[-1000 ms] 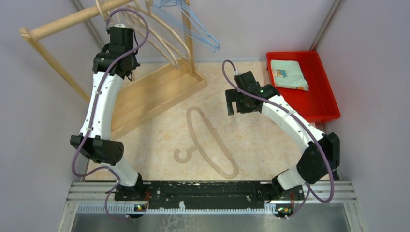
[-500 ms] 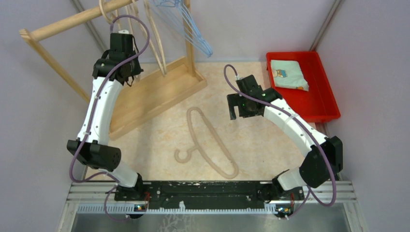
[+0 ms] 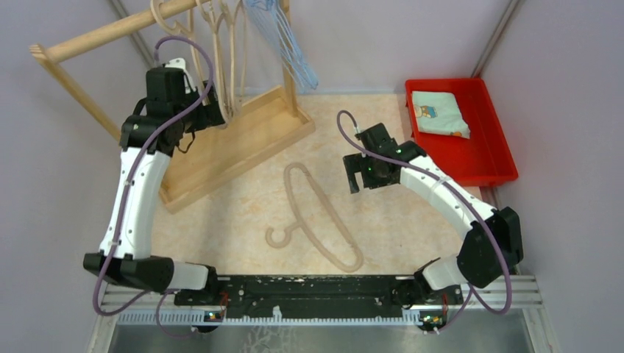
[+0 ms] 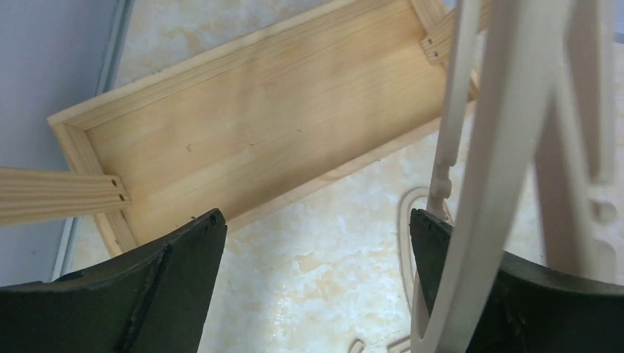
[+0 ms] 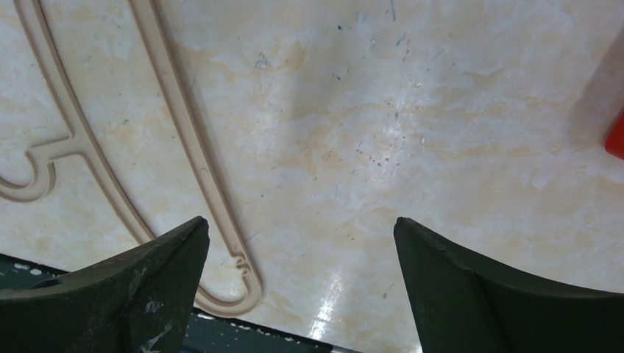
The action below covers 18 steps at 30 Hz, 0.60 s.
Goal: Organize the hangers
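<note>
Beige hangers (image 3: 224,62) hang from the wooden rail, with light-blue wire hangers (image 3: 283,44) on the same rail to their right. My left gripper (image 3: 215,114) is open just left of the beige ones. In the left wrist view a hanging beige hanger (image 4: 508,169) passes in front of the right finger (image 4: 449,272), and nothing lies between the jaws of the left gripper (image 4: 316,228). One more beige hanger (image 3: 316,217) lies flat on the table. My right gripper (image 3: 360,175) hovers open to its right; the right wrist view shows that hanger (image 5: 184,125) beside the gripper (image 5: 302,228).
The wooden rack's rail (image 3: 110,31) slants across the back left above its flat base tray (image 3: 235,143). A red bin (image 3: 486,140) holding a folded cloth (image 3: 439,114) stands at the back right. Grey walls close in both sides.
My left gripper has opened and let go of a beige hanger, which now hangs on the rail. The left arm has drawn back toward the front. The right arm has barely moved.
</note>
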Tool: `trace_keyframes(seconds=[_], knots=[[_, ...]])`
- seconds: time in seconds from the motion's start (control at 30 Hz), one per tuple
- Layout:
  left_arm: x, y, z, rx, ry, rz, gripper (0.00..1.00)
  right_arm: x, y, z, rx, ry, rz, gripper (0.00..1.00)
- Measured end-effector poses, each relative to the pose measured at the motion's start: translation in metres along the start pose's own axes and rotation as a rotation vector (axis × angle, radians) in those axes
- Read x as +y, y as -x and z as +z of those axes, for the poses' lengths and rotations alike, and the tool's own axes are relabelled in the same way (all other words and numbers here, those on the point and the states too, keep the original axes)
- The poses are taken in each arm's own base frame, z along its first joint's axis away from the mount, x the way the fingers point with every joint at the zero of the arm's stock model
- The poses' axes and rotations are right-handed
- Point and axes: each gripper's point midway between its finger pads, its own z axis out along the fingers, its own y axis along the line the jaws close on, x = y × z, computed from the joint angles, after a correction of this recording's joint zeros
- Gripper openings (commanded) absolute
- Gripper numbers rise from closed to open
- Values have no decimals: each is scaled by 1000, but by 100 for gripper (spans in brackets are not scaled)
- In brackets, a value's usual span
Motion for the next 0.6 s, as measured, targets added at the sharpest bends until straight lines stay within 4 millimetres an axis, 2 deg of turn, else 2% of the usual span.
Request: trace_keyframes(seconds=[0.1,0.33,0.47,0.6], knots=[[-4,0,-18,-34,-57,-16,100,7,-11,3,22,9,-29,95],[-8,-7,-48,-106,-152,-63,100,41,-31,5,46,65,-143,94],[-7,-10,-56,-141,-167,-82,100,56,-32,9,39,94,-175,92],[-3,-14,-55,-173,-159,-105,100,63,-37,23,75,94,-194,91]])
